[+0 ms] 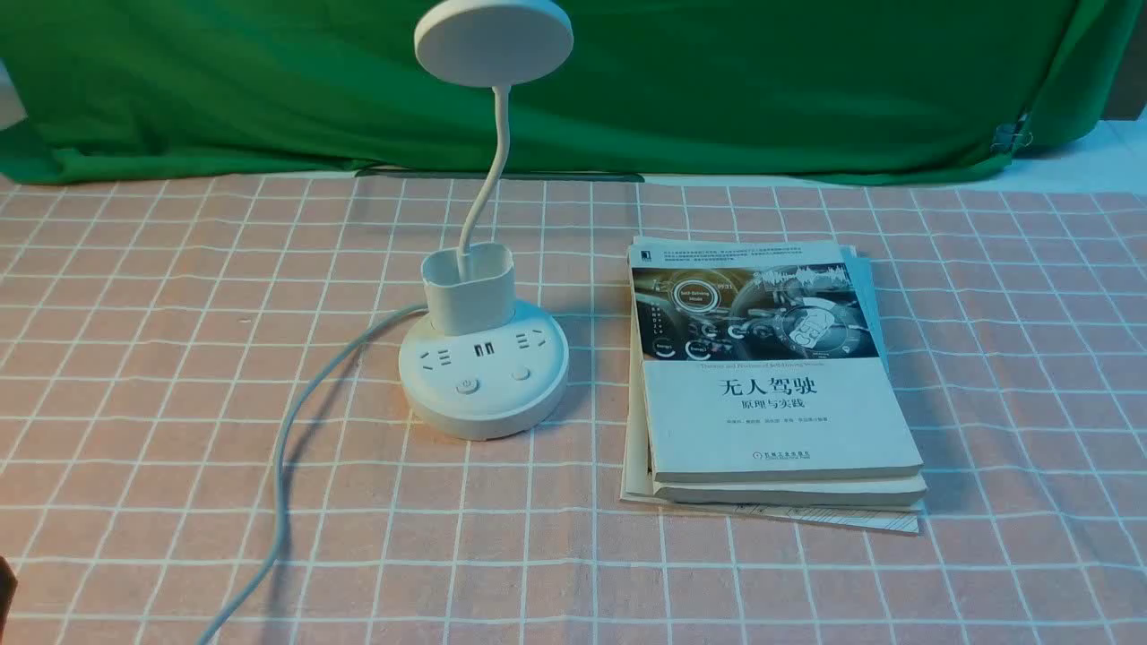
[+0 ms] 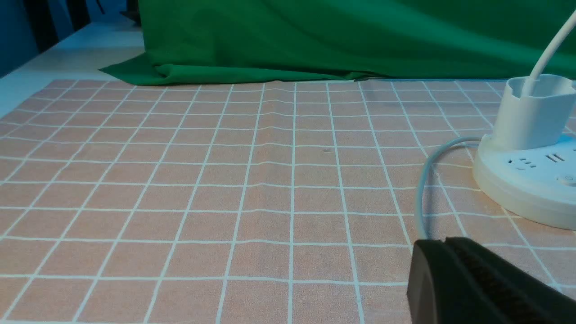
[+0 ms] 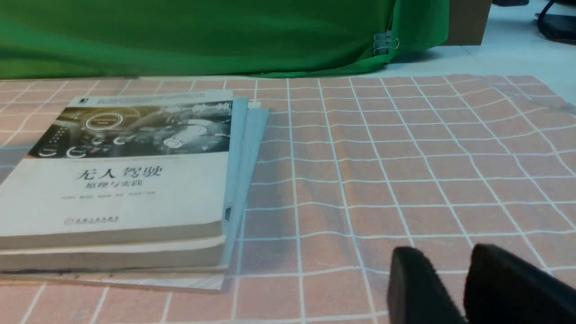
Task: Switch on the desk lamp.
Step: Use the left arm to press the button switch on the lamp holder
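The white desk lamp stands mid-table in the front view: round disc head (image 1: 493,40), thin neck (image 1: 488,170), cup holder (image 1: 469,287), round base (image 1: 484,385) with sockets and two buttons (image 1: 466,386) (image 1: 521,374). The head looks unlit. Its cord (image 1: 296,448) runs off to the front left. In the left wrist view my left gripper (image 2: 445,240) is shut and empty, low over the cloth just in front of the cord (image 2: 423,189) and short of the base (image 2: 531,184). My right gripper (image 3: 450,254) has its fingers slightly apart, empty, right of the books.
A stack of books (image 1: 771,376) lies right of the lamp and shows in the right wrist view (image 3: 121,180). A pink checked cloth (image 1: 179,313) covers the table. A green curtain (image 1: 806,81) hangs along the back.
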